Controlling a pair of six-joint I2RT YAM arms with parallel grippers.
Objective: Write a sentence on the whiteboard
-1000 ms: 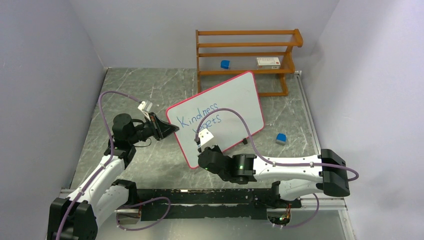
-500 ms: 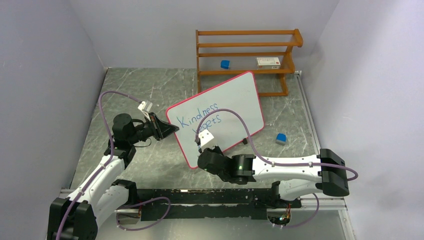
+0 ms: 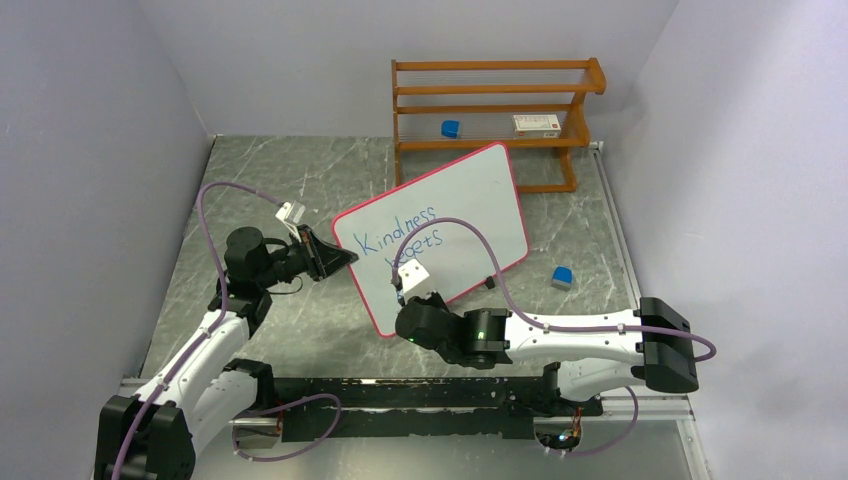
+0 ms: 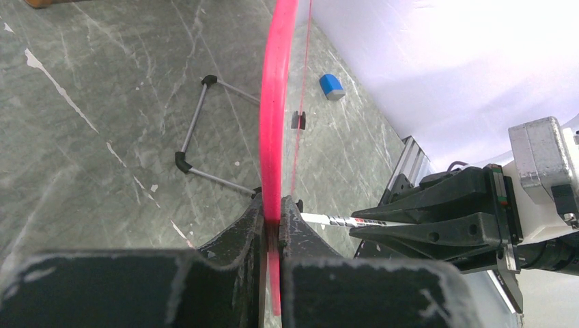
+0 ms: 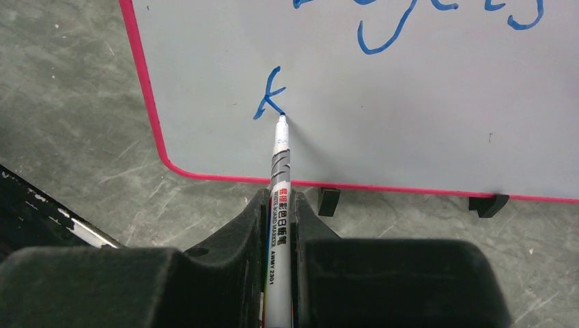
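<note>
The sentence (image 3: 400,232) is running in thin blue cursive across the whiteboard (image 3: 475,200). "Kindness" is sitting on the top line and "begets" below it, partly behind the right arm in the top view. A lone "k" is starting a third line near the lower left corner. The marker (image 5: 280,184) is touching the foot of that "k" with its tip. Its barrel is showing "WHITE BOARD MARKER" in small print and a code that seems to read "AWMY 2301".

The right fingers (image 5: 293,212) are clamping the marker. The left fingers (image 4: 281,213) are pinching the board's red-pink left rim.

The whiteboard is standing tilted on its black feet on the grey-green marbled counter (image 3: 280,180), just in front of a wooden rack (image 3: 497,90). The rack is holding a blue block (image 3: 451,128) and a white box (image 3: 536,124) whose print is too small to read. Another blue block (image 3: 562,277) is lying on the counter right of the board. Pale lavender walls are enclosing the counter.
</note>
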